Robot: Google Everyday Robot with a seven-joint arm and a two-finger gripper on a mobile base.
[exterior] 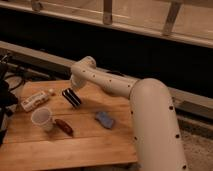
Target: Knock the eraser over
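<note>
My gripper [72, 98] hangs from the white arm [115, 85] and sits low over the back middle of the wooden table [75, 147]. A small blue block [105, 119] lies on the table to the right of the gripper and nearer the front, apart from it. I cannot make out the eraser for certain; the gripper may hide something beneath it.
A white cup [42, 119] stands at the left front. A reddish-brown object [63, 126] lies beside the cup. A white packet [35, 100] lies at the left back. Dark equipment [5, 95] stands off the table's left edge. A dark wall and ledge run behind.
</note>
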